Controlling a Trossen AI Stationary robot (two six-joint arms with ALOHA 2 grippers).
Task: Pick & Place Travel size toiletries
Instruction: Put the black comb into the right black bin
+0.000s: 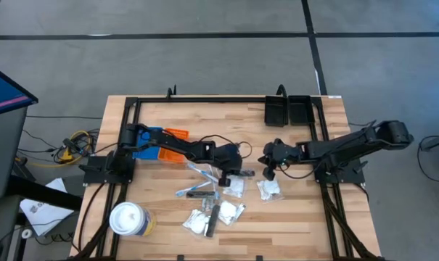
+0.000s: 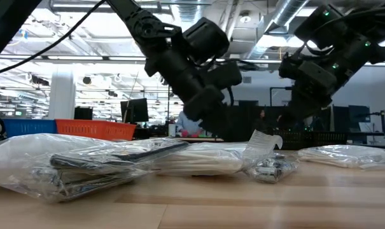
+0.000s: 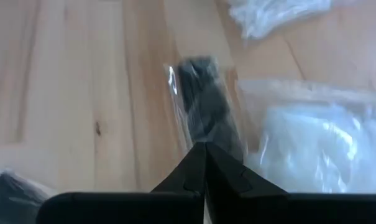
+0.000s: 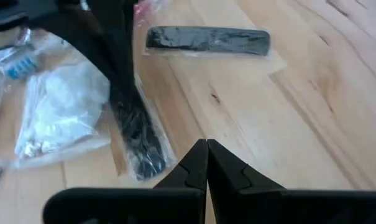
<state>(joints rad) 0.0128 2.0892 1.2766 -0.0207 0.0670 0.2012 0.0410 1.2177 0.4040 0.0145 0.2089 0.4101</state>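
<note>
The travel size toiletries lie scattered on the wooden table [image 1: 299, 217]: crinkly clear packets with white contents [image 1: 270, 190] [image 1: 230, 212], thin toothbrush-like sticks [image 1: 197, 171] and dark grey sticks in clear wrap [image 1: 213, 217]. My left gripper [image 1: 226, 172] is shut. Its fingertips [image 3: 205, 148] point slantwise down at the near end of one wrapped dark grey stick [image 3: 205, 102], which lies beside a white packet [image 3: 318, 149]. My right gripper [image 4: 207, 144] is shut over bare wood, close to the left one, with a dark stick [image 4: 206, 40] beyond it and another [image 4: 137, 140] beside it. My left gripper has its shut fingertips at the near end of the wrapped dark grey stick [image 3: 203, 134], coming slantwise from above and in line with the stick. The fingers hide that end, so I cannot tell whether they touch it.
A big round white lidded cup [image 1: 128, 217] stands near the table's front left. Blue and orange ribbed trays [image 1: 165, 139] sit under the left arm at the left. Two black bins [image 1: 288, 109] stand at the far right. Black frame rails [image 1: 204, 99] run along the table's edges.
</note>
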